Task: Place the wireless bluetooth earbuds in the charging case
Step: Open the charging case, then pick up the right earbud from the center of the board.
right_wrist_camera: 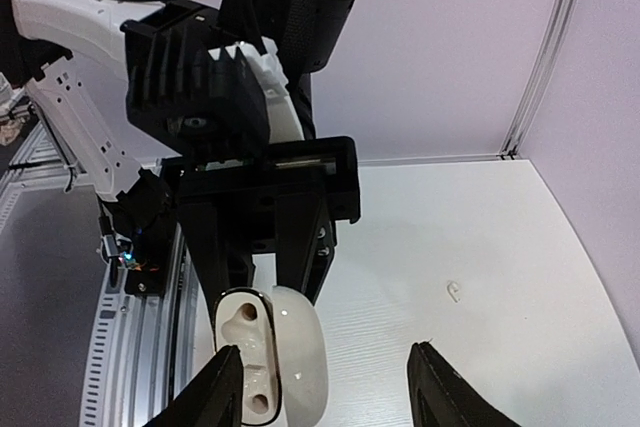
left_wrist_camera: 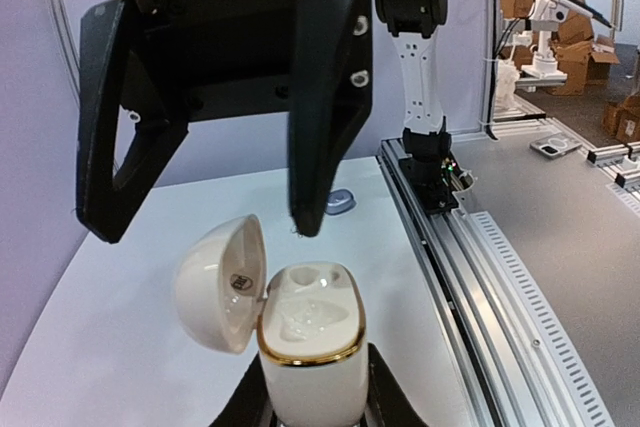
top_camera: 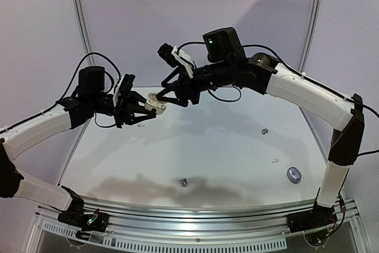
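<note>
Four earbuds lie loose on the table (top_camera: 225, 146); the open case (left_wrist_camera: 310, 367) is aloft.
A white earbud (top_camera: 275, 160) and two dark earbuds (top_camera: 183, 182) sit lower centre and right, another white one at the back left. At upper left, the left gripper (top_camera: 145, 111) pinches the case, and the right gripper (left_wrist_camera: 205, 229) hangs spread above it.

Open white oval charging case (top_camera: 156, 105): clamped in left gripper (top_camera: 144, 111), above the table's far left. Right gripper (top_camera: 164, 95): just above the case, jaws apart. White table (top_camera: 225, 146):
- dark grey earbud (top_camera: 183, 182), front centre
- second dark grey earbud (top_camera: 264, 130), right
- small white earbud (top_camera: 275, 160), in front of the second
- another small white earbud, back left
- grey oval case (top_camera: 294, 174), front right
</note>
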`<state>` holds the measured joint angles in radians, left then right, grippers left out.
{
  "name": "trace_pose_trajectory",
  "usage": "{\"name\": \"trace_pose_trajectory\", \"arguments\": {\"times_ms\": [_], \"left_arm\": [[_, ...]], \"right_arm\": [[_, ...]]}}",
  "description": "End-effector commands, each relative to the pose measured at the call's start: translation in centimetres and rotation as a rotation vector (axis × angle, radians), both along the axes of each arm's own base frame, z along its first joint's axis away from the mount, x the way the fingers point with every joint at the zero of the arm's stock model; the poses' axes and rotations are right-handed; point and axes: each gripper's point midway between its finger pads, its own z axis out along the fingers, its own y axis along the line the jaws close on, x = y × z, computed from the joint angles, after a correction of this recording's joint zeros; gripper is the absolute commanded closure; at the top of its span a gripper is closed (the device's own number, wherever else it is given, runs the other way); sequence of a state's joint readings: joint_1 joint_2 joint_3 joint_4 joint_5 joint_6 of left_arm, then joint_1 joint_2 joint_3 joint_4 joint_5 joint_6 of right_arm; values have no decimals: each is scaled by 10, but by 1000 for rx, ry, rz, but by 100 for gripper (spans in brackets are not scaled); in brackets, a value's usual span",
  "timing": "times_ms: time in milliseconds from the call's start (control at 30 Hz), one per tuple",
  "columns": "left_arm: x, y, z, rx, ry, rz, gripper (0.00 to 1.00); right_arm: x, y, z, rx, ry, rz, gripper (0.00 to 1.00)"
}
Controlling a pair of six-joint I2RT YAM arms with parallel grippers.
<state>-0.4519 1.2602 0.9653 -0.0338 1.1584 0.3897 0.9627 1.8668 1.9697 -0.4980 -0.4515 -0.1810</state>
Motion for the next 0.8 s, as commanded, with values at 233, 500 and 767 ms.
{"name": "trace_pose_trajectory", "arguments": {"times_ms": [233, 500, 767], "left_arm": [[13, -3, -8, -1, 80, 61, 100], [21, -1, -11, -32, 103, 138, 100], [26, 4, -8, -111, 105, 213, 100]], "right_arm": [[16, 0, 24, 106, 83, 9, 8], [149, -125, 26, 312, 455, -686, 7], [152, -293, -135, -134, 679, -1517, 15]]}}
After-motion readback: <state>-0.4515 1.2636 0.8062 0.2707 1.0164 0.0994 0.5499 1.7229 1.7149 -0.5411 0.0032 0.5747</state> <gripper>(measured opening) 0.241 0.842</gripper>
